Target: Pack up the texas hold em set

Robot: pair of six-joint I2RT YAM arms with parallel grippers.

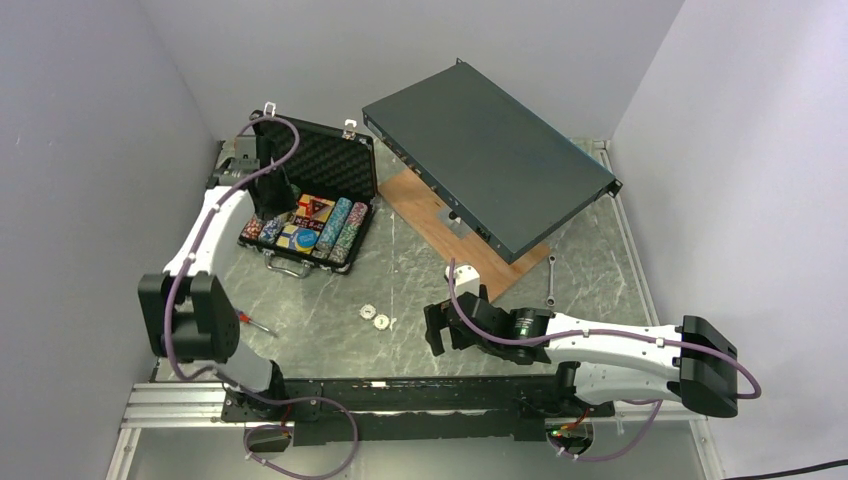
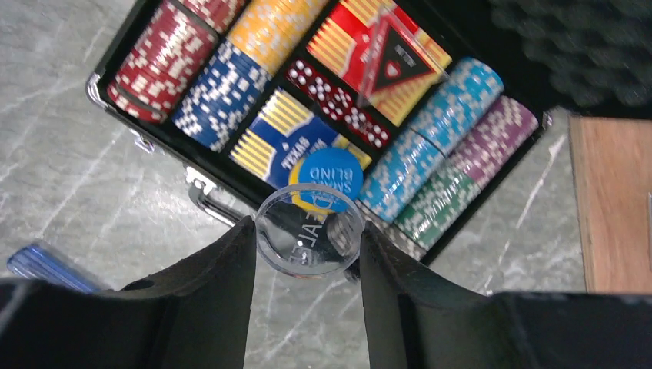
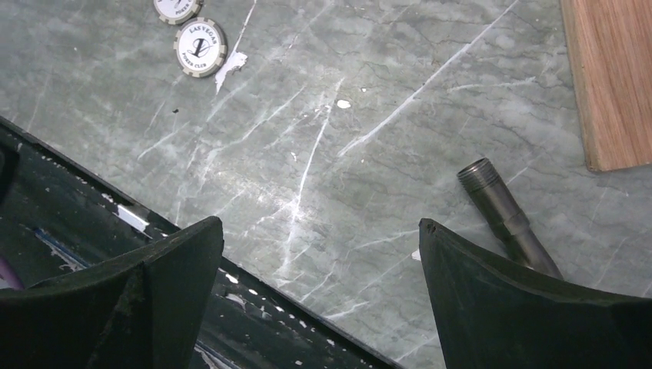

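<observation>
L arm's hand pinches a clear disc btwn its two black fingers, over the near edge of the poker briefcase. The case lies w/ lid raised at the far-left corner of the desk, grey foam lining showing. Inside are rows of chips in red, blue, yellow, teal, purple & green, plus a strip of red dice. A blue "small blind" disc sits on a striped card pack, and a red triangle on another.

R arm's hand sits low near the desk's front edge, fingers spread wide, holding nothing. Two white chips lie loose on the desk just ahead of it. A threaded metal tube & a wood board are to its right. A flat dark-grey box overlaps the board.
</observation>
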